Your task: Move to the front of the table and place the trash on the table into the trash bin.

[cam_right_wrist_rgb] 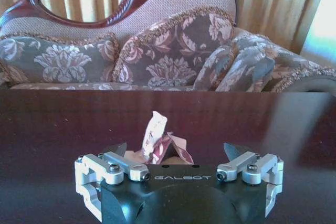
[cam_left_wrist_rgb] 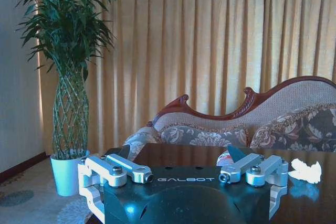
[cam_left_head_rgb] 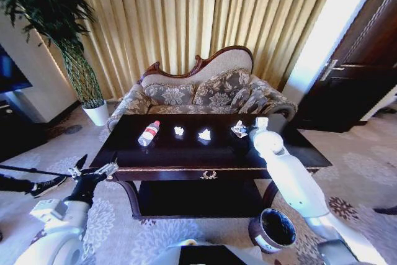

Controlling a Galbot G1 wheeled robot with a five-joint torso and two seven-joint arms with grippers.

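The dark glossy table (cam_left_head_rgb: 186, 156) stands in front of me. A row of trash lies on it: a clear bottle (cam_left_head_rgb: 149, 133) with a red cap, two white paper wads (cam_left_head_rgb: 179, 131) (cam_left_head_rgb: 205, 134) and a crumpled wrapper (cam_left_head_rgb: 239, 128). My right gripper (cam_left_head_rgb: 249, 131) reaches over the table's right part. In the right wrist view it (cam_right_wrist_rgb: 177, 153) is open with the wrapper (cam_right_wrist_rgb: 157, 139) standing between its fingers. My left gripper (cam_left_head_rgb: 96, 166) hangs open at the table's front left corner, (cam_left_wrist_rgb: 178, 153) apart from a paper wad (cam_left_wrist_rgb: 307, 170). The round dark trash bin (cam_left_head_rgb: 273, 229) sits on the carpet at the front right.
A carved floral sofa (cam_left_head_rgb: 205, 91) stands right behind the table before gold curtains. A tall plant in a white pot (cam_left_head_rgb: 96, 113) is at the back left, and a dark door (cam_left_head_rgb: 360, 72) at the right. The table's low shelf (cam_left_head_rgb: 198, 197) faces me.
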